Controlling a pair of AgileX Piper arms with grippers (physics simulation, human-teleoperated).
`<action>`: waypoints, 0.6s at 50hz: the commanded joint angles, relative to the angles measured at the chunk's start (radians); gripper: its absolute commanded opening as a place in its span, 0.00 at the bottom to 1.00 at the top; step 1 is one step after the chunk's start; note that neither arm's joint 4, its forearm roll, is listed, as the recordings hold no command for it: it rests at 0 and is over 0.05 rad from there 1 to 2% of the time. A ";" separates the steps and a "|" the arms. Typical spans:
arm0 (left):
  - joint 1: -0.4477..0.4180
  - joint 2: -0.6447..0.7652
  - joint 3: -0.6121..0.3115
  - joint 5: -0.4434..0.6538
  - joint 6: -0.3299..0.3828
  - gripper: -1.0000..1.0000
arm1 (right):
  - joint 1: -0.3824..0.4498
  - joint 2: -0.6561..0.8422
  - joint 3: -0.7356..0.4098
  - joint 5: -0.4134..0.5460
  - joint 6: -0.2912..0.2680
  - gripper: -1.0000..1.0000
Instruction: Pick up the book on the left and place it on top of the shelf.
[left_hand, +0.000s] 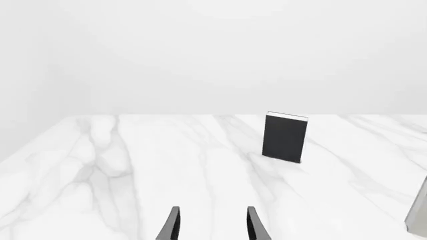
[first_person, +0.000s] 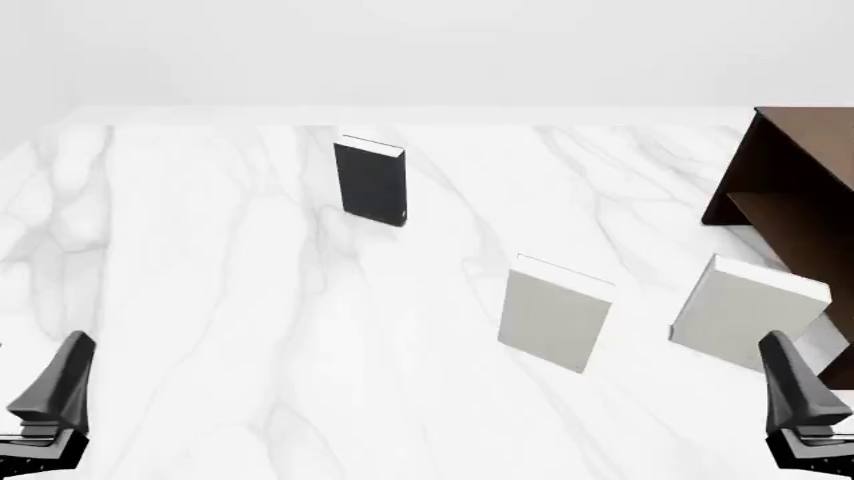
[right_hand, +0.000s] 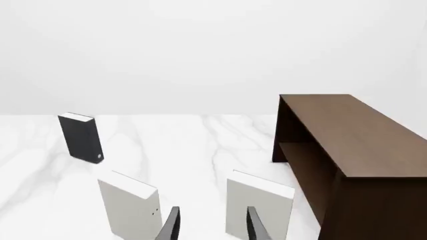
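the book (first_person: 371, 181) stands upright on the white marbled tabletop (first_person: 240, 300), far and a little left of centre, its dark cover facing the arms and white page edges on top. two pale books stand nearer and to the right — one (first_person: 554, 314) near centre, the other (first_person: 742, 312) just beside the shelf (first_person: 787, 170), which sits at the far right edge. the left gripper (left_hand: 212, 225) hangs low at the near left, its fingers (left_hand: 172, 226) spread with nothing between them; the right gripper (right_hand: 212, 225) at the near right is likewise spread and empty — both well apart from the book.
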 joint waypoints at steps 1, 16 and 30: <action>0.000 0.000 0.000 0.000 0.000 1.00 | -0.001 0.002 -0.004 -0.003 0.007 1.00; 0.000 0.000 0.000 0.000 0.000 1.00 | 0.031 -0.001 -0.125 0.061 0.013 1.00; 0.000 0.000 0.000 0.000 0.000 1.00 | 0.124 0.080 -0.408 0.215 -0.015 1.00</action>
